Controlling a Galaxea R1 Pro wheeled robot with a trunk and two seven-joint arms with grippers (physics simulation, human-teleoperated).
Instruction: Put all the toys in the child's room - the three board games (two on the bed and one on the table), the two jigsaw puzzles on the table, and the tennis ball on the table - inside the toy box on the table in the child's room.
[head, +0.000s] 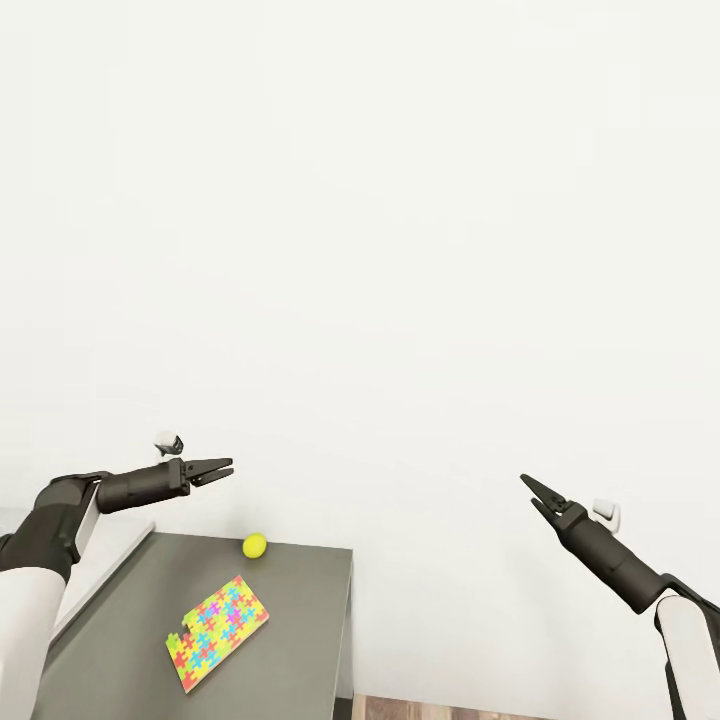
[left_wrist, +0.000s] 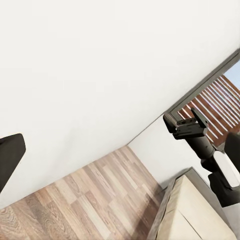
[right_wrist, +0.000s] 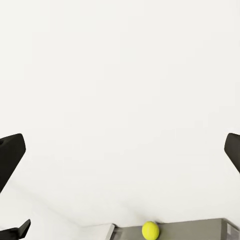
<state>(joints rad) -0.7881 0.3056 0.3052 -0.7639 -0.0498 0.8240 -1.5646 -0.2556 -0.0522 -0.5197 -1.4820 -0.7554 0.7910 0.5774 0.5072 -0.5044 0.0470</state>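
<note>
**Ball near the back edge, both arms up and empty**

Nearest the head camera, one jigsaw puzzle (head: 217, 634) lies flat on the dark grey table wing (head: 120, 620), with the tennis ball (head: 255, 545) beyond it near the wall. The left gripper (head: 222, 468) hangs above the table, jaws wide open, holding nothing. The right gripper (head: 530, 488) hovers well off to the side, jaws wide open, empty. The risk: a clumsy touch sends the ball rolling off the table.
</note>
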